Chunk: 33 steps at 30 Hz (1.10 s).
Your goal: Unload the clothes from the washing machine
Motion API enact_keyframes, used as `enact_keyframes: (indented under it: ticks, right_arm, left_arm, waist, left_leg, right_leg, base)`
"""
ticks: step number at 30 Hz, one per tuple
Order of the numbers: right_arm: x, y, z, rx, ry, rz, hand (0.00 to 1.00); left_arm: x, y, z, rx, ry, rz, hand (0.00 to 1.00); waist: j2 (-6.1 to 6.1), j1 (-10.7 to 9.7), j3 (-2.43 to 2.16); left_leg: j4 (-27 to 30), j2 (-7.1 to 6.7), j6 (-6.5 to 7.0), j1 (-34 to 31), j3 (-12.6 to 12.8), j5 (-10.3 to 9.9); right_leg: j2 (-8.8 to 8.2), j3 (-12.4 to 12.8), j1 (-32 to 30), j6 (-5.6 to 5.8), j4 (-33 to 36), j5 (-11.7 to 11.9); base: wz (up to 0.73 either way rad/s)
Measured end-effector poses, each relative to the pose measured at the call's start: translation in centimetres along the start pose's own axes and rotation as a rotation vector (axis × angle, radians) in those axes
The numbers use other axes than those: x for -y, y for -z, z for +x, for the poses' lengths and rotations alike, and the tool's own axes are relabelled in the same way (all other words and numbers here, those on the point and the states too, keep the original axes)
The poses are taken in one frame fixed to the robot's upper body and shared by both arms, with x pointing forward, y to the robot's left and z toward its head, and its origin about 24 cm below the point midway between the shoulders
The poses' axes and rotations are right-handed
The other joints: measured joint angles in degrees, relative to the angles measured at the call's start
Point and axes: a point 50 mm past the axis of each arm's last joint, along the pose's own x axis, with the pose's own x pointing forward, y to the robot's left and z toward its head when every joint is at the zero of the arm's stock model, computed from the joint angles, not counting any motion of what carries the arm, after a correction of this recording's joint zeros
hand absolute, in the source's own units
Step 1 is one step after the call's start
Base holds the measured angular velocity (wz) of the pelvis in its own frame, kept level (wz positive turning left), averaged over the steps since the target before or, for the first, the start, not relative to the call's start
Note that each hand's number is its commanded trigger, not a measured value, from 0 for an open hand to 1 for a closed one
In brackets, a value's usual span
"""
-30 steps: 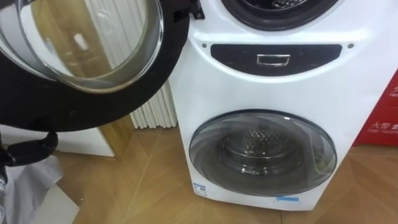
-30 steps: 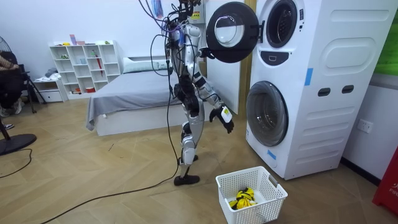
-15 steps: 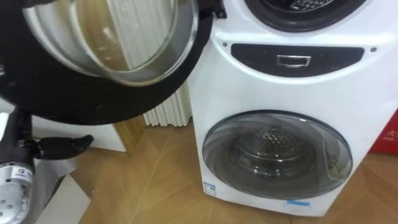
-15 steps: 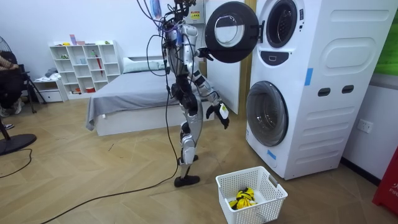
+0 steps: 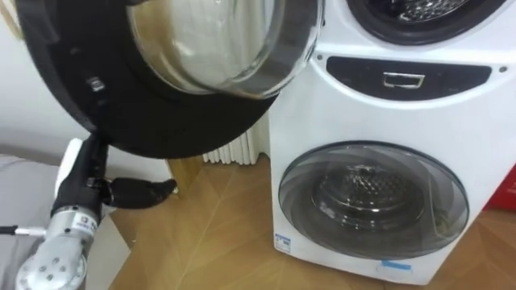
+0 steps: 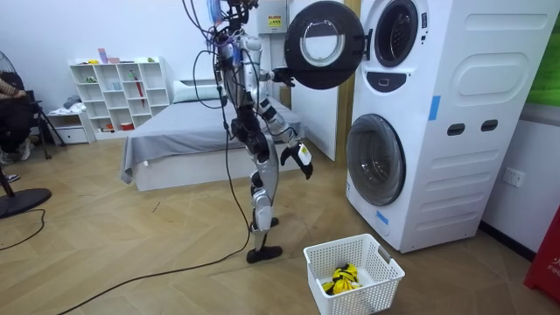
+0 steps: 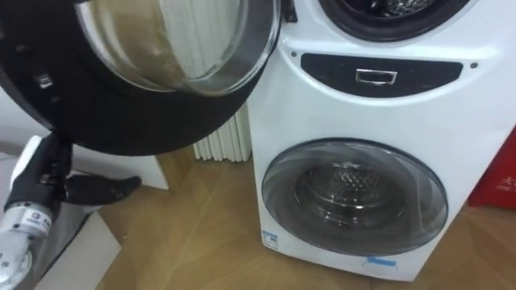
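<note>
The upper washing machine's round door (image 5: 173, 97) stands swung open to my left, its glass bowl (image 7: 173, 40) facing me. The upper drum opening (image 5: 423, 12) shows bare metal. The lower machine's door (image 5: 373, 201) is closed. My left hand (image 5: 137, 193) is below the open door, dark fingers stretched out, holding nothing. In the room view I stand left of the stacked machines (image 6: 429, 122), my left arm raised with its hand (image 6: 282, 77) at the door's rim. A white basket (image 6: 354, 271) on the floor holds a yellow and black garment (image 6: 341, 278).
A white radiator (image 5: 234, 149) stands behind the open door. A red box (image 5: 504, 189) sits right of the machines. A bed (image 6: 192, 131) and white shelf (image 6: 118, 92) stand behind me. A person (image 6: 9, 105) sits at the room view's left edge.
My upper body has leaned away from the machines, so the eye view has shifted. My left hand has risen into view under the door. The door stays open.
</note>
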Motion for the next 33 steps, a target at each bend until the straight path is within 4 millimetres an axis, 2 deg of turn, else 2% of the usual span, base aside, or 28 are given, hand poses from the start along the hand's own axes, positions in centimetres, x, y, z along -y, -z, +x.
enact_keyframes:
  ticks: [3, 7, 11, 13, 14, 15, 19, 22, 25, 27, 31, 33]
  right_arm:
    - [-0.2, 0.1, 0.0, -0.020, -0.008, 0.008, 0.00]
    - [-0.2, -0.3, 0.1, -0.012, -0.011, 0.014, 0.00]
    - [0.0, -0.8, 0.2, 0.006, -0.003, 0.025, 0.00]
    - [0.0, -0.8, 0.2, 0.006, -0.006, 0.038, 0.00]
    - [-0.2, -0.7, 0.2, 0.004, -0.011, 0.048, 0.00]
    - [-0.4, -0.7, 0.2, 0.001, -0.018, 0.050, 0.00]
    - [-0.8, -0.9, 0.3, 0.007, -0.027, 0.049, 0.00]
    - [-1.0, -1.1, 0.3, 0.018, -0.032, 0.046, 0.00]
    - [-1.1, -1.2, 0.3, 0.021, -0.034, 0.044, 0.00]
    - [-1.4, -1.4, 0.3, 0.029, -0.039, 0.042, 0.00]
    - [-1.6, -1.8, 0.4, 0.041, -0.041, 0.060, 0.00]
    - [-2.0, -2.7, 0.6, 0.065, -0.054, 0.065, 0.00]
  left_arm:
    - [1.6, 0.0, -0.8, 0.007, 0.110, -0.012, 0.00]
    - [4.3, 0.4, -1.5, -0.009, 0.305, -0.006, 0.00]
    - [6.8, -0.6, -2.4, 0.043, 0.507, -0.008, 0.00]
    - [7.6, -0.8, -2.7, 0.057, 0.567, -0.018, 0.00]
    - [8.2, -0.9, -2.9, 0.071, 0.605, -0.020, 0.00]
    - [8.7, -1.0, -3.2, 0.084, 0.645, -0.022, 0.00]
    - [10.2, -1.6, -4.1, 0.145, 0.772, -0.024, 0.00]
    - [11.3, -1.6, -4.8, 0.158, 0.877, -0.022, 0.00]
    - [12.3, -1.6, -5.5, 0.160, 0.952, -0.026, 0.00]
    - [13.3, -1.7, -6.0, 0.162, 1.001, -0.045, 0.00]
    - [14.8, -1.9, -6.7, 0.168, 1.057, -0.091, 0.00]
    - [15.3, -1.5, -6.8, 0.145, 1.065, -0.109, 0.00]
  waist:
    - [-0.40, 0.0, -0.21]
    - [-0.64, -0.3, -0.23]
    - [-1.07, -3.0, -0.29]
    - [-1.31, -3.6, -0.15]
    - [-1.52, -3.6, -0.08]
    - [-1.92, -3.4, -0.03]
    - [-1.99, -4.3, -0.17]
    - [-2.15, -4.8, -0.09]
    - [-2.29, -4.8, 0.01]
    - [-2.54, -4.8, 0.21]
    - [-2.93, -4.8, 0.53]
    - [-3.26, -4.9, 0.74]
  left_leg:
    - [-1.9, 0.54, -0.41, 0.8, 2.4, 1.2]
    - [-2.7, 0.45, -1.05, 1.3, 2.7, 1.6]
    - [-3.4, 0.41, -1.64, 1.4, 2.7, 2.0]
    - [-3.4, 0.40, -1.76, 1.8, 2.7, 2.1]
    - [-3.5, 0.35, -1.75, 2.3, 2.8, 2.1]
    - [-3.7, 0.41, -1.75, 2.7, 2.8, 2.1]
    - [-3.9, 0.94, -1.42, 3.3, 3.1, 1.9]
    - [-4.8, 1.22, -1.44, 3.9, 3.6, 1.9]
    - [-5.4, 1.94, -1.98, 4.5, 4.1, 1.6]
    - [-5.7, 2.23, -2.63, 5.0, 4.1, 1.3]
    - [-5.6, 2.61, -3.34, 5.5, 4.3, 0.1]
    - [-5.6, 2.96, -3.81, 5.5, 4.7, -0.3]
  right_leg:
    - [-0.50, 0.0, -0.3, 0.05, 0.0, 0.2]
    - [-1.00, 0.0, -0.7, -0.22, 0.0, 0.4]
    - [-1.05, 0.2, -1.0, -0.88, -0.2, 0.8]
    - [-0.92, 0.9, -0.9, -0.53, -0.2, 1.3]
    - [-0.85, 1.7, -0.9, 0.10, -0.2, 1.8]
    - [-0.82, 1.9, -0.9, 0.17, -0.2, 1.9]
    - [-0.35, 2.1, -0.9, 0.07, -0.2, 1.8]
    - [0.45, 2.4, -0.9, -0.38, -0.2, 1.4]
    - [1.11, 3.0, -0.8, -1.32, -0.3, 0.8]
    - [1.46, 3.2, -0.4, -2.28, -0.2, 0.4]
    - [1.85, 3.3, 0.2, -3.04, -0.2, -0.3]
    - [2.11, 3.3, 0.3, -3.51, -0.3, -0.7]
  base:
    - [0.00]
    - [-0.18]
    - [-0.14]
    - [-0.20]
    - [-0.33]
    - [-0.34]
    - [-0.13]
    - [-0.09]
    - [-0.11]
    - [-0.02]
    - [-0.01]
    - [-0.04]
